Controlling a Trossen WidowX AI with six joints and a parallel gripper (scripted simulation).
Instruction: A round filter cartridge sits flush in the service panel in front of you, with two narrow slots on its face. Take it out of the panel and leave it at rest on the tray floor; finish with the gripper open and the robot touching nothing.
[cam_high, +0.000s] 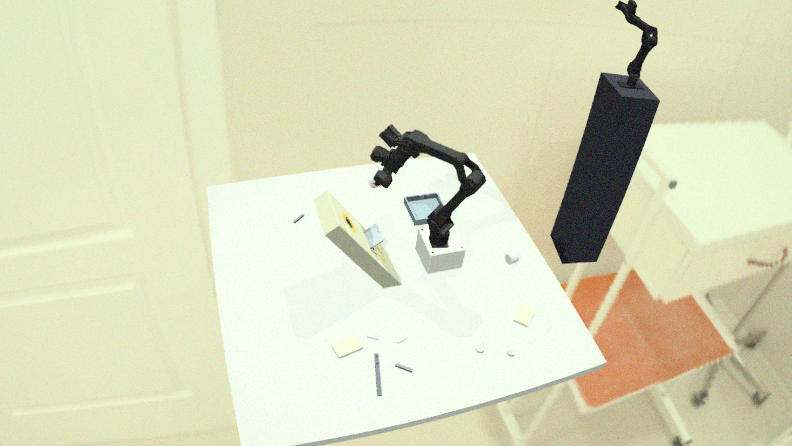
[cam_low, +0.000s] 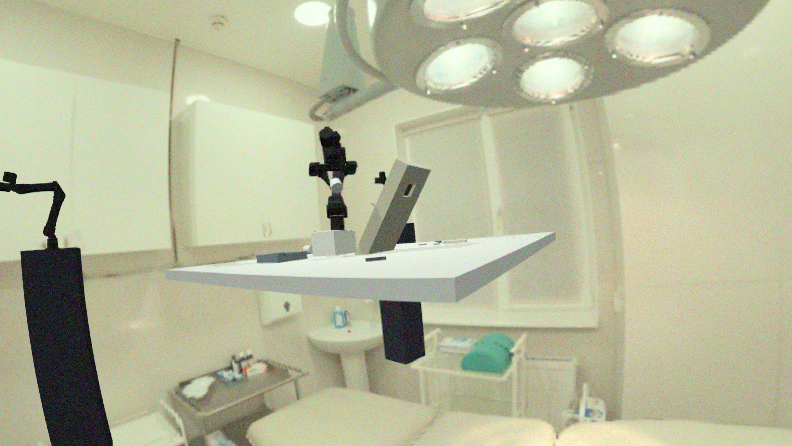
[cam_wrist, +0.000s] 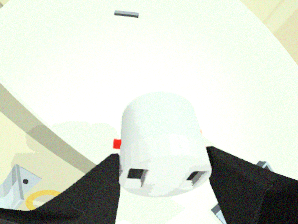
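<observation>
A white table is seen, on which a tilted panel, a dark-walled tray and a pale box-shaped base are carried.

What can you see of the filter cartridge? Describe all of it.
The filter cartridge is a white, smooth, rounded cylinder, plastic by its look. Two dark rectangular slots mark the end nearer the wrist view, and a small red tab shows beside it. It is out of the panel, held in the air between the claw's black fingers, not in the tray.
</observation>
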